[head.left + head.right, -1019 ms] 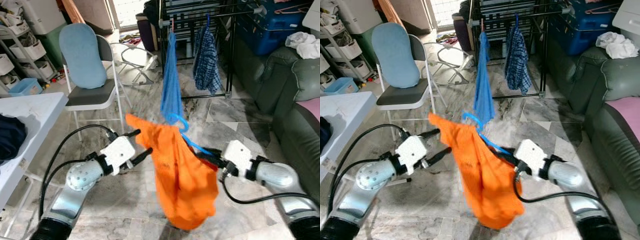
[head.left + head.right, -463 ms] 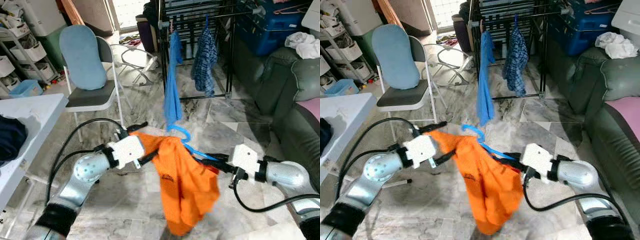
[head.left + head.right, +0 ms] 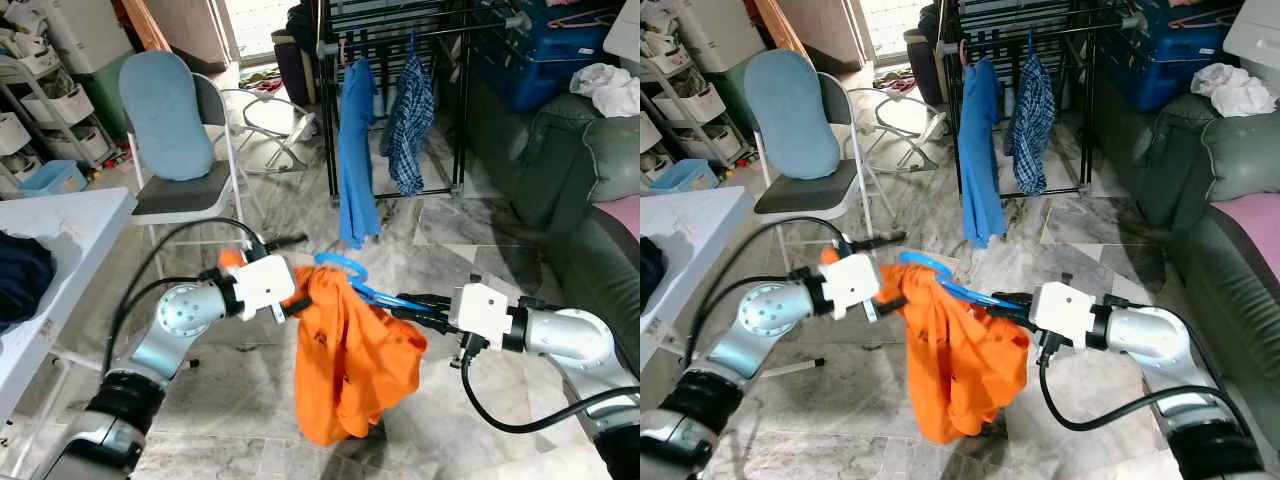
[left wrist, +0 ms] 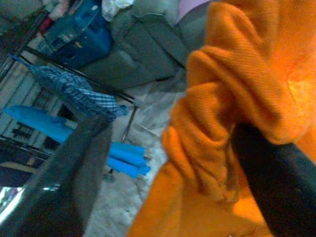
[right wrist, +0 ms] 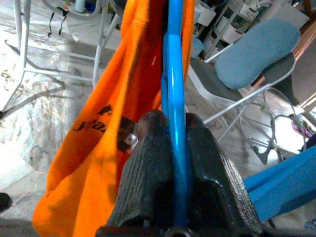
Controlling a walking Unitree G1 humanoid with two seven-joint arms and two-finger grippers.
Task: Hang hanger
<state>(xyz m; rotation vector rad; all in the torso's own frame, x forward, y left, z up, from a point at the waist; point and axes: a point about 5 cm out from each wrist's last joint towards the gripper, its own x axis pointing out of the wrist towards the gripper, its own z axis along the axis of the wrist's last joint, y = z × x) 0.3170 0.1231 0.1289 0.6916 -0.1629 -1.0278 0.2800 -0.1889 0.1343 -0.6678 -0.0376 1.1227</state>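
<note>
two grippers: the left gripper (image 3: 296, 303) and the right gripper (image 3: 405, 306). one blue hanger (image 3: 352, 281). one orange shirt (image 3: 345, 365). two garments on one black drying rack (image 3: 470, 100): one blue shirt (image 3: 356, 150) and one plaid shirt (image 3: 407, 125). one folding chair (image 3: 185, 190) with one blue cushion (image 3: 165, 115). one white table (image 3: 50, 260) carrying one dark garment (image 3: 20, 275). one green sofa (image 3: 585, 190), one white cloth (image 3: 610, 85) on it. one blue crate (image 3: 545, 45). one shelf unit (image 3: 40, 110) of white bins
</note>
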